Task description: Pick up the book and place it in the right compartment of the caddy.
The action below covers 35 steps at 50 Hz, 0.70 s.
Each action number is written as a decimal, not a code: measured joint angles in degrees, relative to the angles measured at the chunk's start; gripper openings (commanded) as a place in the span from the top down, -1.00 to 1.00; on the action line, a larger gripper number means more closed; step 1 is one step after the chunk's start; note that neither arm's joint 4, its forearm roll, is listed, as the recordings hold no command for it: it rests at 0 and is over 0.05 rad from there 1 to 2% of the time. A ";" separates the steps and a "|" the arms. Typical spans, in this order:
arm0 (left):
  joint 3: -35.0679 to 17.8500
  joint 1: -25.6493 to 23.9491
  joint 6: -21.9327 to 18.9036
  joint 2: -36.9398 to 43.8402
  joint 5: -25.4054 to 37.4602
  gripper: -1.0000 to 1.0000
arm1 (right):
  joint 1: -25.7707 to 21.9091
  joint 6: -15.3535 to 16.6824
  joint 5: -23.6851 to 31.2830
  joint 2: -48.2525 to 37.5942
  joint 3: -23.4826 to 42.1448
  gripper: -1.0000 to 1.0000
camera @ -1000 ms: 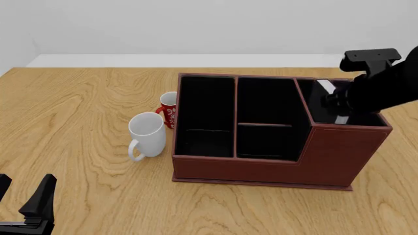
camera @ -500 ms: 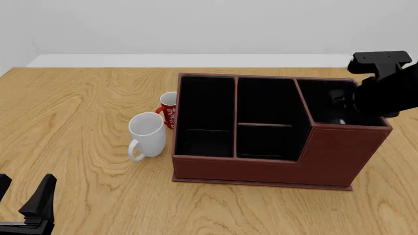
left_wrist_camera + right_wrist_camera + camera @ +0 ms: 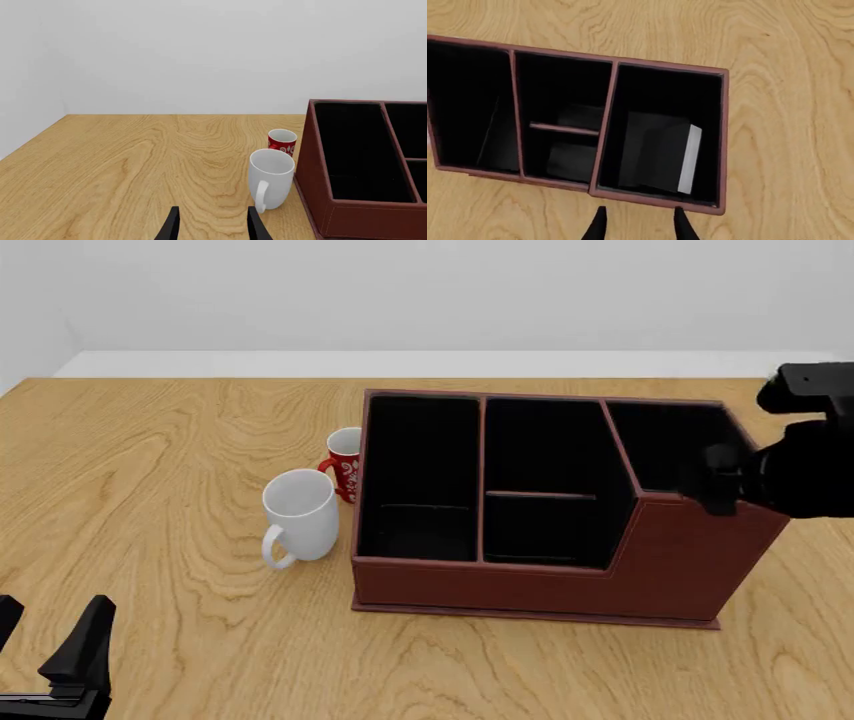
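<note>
The book [image 3: 657, 150], black with a pale page edge, lies tilted inside the right compartment [image 3: 660, 95] of the reddish-brown caddy [image 3: 724, 140]. In the front view the caddy [image 3: 534, 580] shows, but the book is lost in the dark of the right compartment [image 3: 674, 445]. My right gripper [image 3: 721, 485] hangs above the caddy's near right wall, open and empty; the right wrist view shows it [image 3: 638, 225] looking straight down at the book. My left gripper [image 3: 47, 645] is open and empty at the table's near left corner, and it also shows in the left wrist view [image 3: 212, 227].
A white mug [image 3: 300, 515] stands just left of the caddy, with a red mug [image 3: 343, 462] behind it. Both show in the left wrist view, the white mug [image 3: 270, 177] and the red mug [image 3: 281, 141], beside the caddy's left wall [image 3: 373, 220].
My right gripper has let go of the book and pulled up and out of the right compartment, toward the right and near side. The left arm has not moved.
</note>
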<state>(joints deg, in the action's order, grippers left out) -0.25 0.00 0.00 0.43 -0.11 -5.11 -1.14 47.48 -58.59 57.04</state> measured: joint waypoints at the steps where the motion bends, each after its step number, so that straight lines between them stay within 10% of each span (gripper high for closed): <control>1: 0.00 0.00 0.00 0.00 0.00 -1.00 | -0.20 -0.24 -0.23 0.73 -0.62 -1.00; 19: 0.00 0.00 0.00 0.00 0.00 -1.00 | -2.85 -2.81 -4.93 12.23 -10.27 -1.00; 35: 0.00 0.00 0.00 0.00 0.00 -1.00 | -1.32 2.81 -13.77 20.90 -20.15 -1.00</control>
<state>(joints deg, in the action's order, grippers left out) -0.25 0.00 0.00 0.43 -0.11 -6.43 1.67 33.71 -37.69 36.89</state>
